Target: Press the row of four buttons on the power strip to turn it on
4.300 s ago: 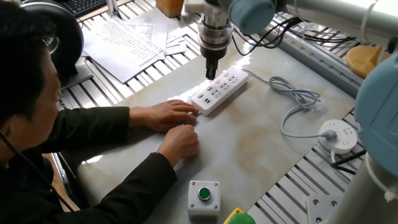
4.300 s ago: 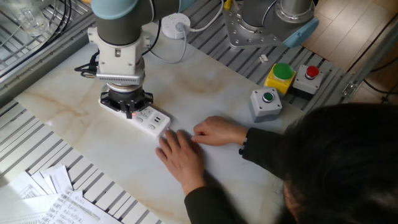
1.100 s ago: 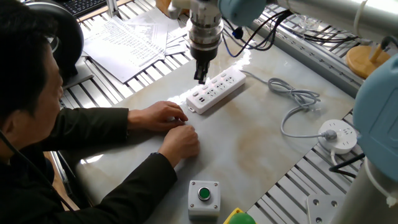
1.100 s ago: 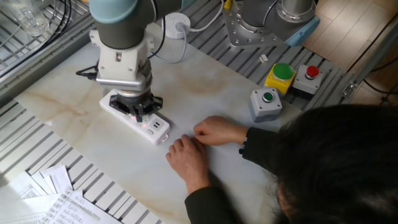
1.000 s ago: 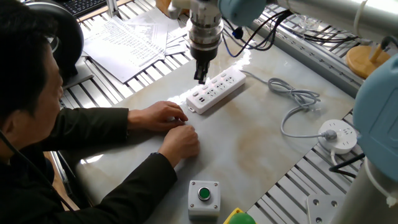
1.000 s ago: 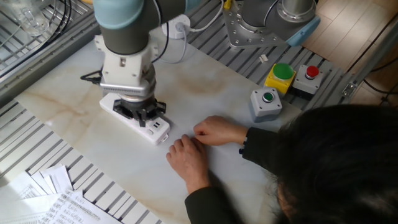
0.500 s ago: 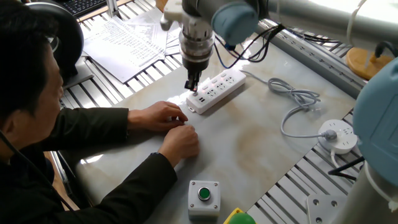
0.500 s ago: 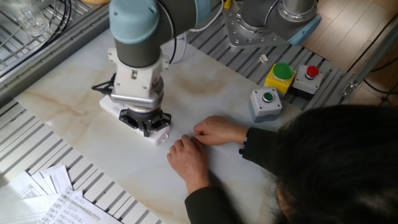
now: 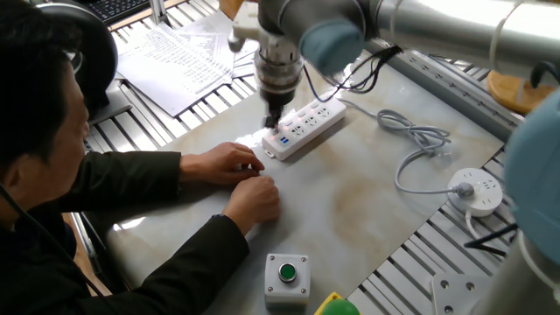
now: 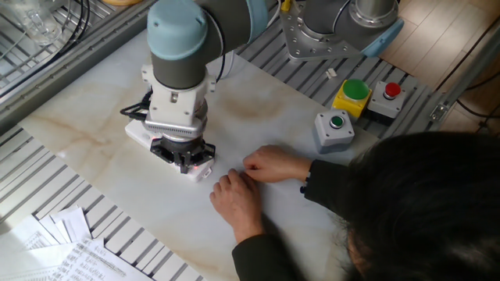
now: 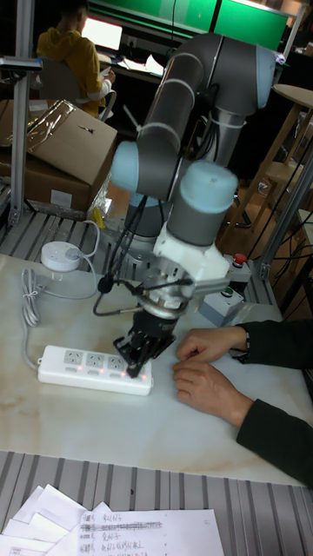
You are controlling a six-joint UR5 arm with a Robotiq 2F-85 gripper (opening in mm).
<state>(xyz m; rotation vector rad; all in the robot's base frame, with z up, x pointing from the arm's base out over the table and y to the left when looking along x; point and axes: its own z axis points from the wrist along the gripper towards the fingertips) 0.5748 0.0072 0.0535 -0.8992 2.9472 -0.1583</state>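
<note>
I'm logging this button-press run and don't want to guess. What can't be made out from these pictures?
- Whether the pincer touches a switch: too small in every view.
- The four buttons: hidden under the wrist in the other fixed view, too small elsewhere.
- Most of the power strip: covered by the arm in the other fixed view.

one power strip (image 9: pixel 306 129); two hands (image 9: pixel 229 162)

Pale marble-look table (image 10: pixel 94 133), cardboard boxes (image 11: pixel 61 143), green-lit wall (image 11: pixel 174 13) behind.
</note>
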